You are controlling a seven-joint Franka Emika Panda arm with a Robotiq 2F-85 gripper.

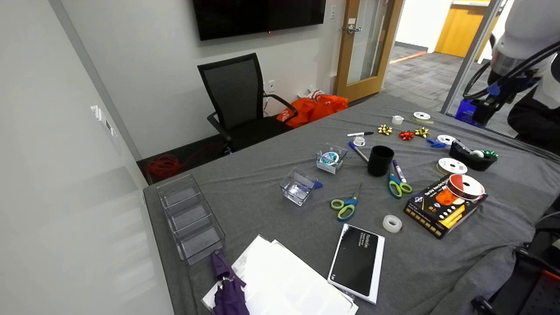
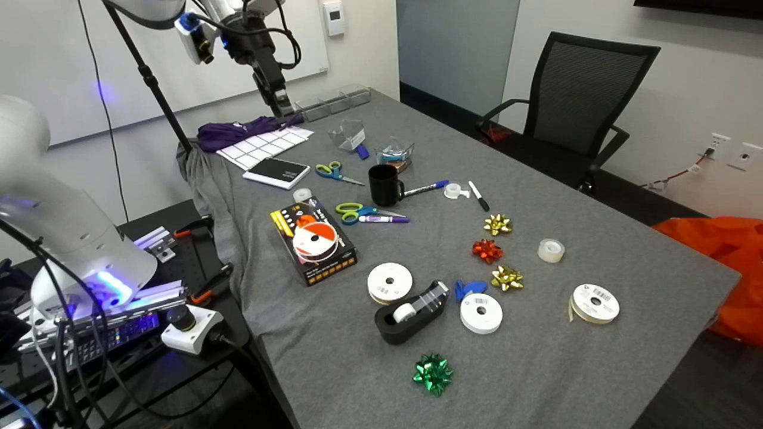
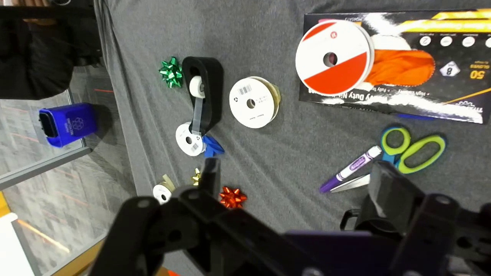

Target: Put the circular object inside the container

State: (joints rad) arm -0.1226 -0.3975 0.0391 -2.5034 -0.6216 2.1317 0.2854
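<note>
Clearly unladen: jaws apart
A spool tops the box (perhaps raised for easier grasping); one bin stands open, presumably for filling.

Tablecloth: grey cloth, matt, rumpled.
Divided tray: clear plastic, smooth.
Clear bin: clear plastic, glossy, catching the light.
Glove box: printed card, glossy, throwing white glare at me.
Green bow: shiny metallic foil.
Red bow: the same shiny foil.
Ribbon spool: smooth faces; card or plastic, I can't tell.
Scissors: metal blades, smooth plastic handles.
Tape dispenser: smooth black plastic.
Umbrella: dull purple cloth.
Chair: black mesh back.
Door: wood frame, glass pane, metal handle.
</note>
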